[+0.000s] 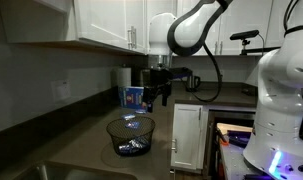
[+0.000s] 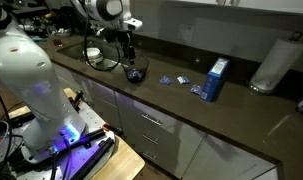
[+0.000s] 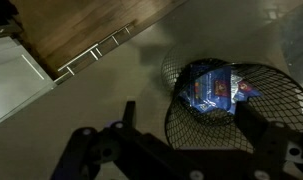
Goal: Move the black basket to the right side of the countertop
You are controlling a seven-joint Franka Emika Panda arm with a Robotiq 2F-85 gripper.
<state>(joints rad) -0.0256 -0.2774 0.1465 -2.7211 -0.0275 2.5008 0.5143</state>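
Observation:
The black basket (image 1: 130,135) is a round wire-mesh bowl standing on the dark countertop (image 1: 86,130), with blue packets inside it. It also shows in an exterior view (image 2: 137,74) and in the wrist view (image 3: 241,100). My gripper (image 1: 156,93) hangs above the basket, a little off its middle, and also shows in an exterior view (image 2: 128,48). In the wrist view my gripper (image 3: 191,125) is open and empty, with its two dark fingers on either side of the basket's near rim and above it.
A blue box (image 2: 217,80) stands further along the counter, with loose blue packets (image 2: 173,80) between it and the basket. A paper towel roll (image 2: 274,62) stands beyond the box. A sink (image 1: 51,170) lies at one end. White cabinet fronts (image 1: 188,140) are below the counter edge.

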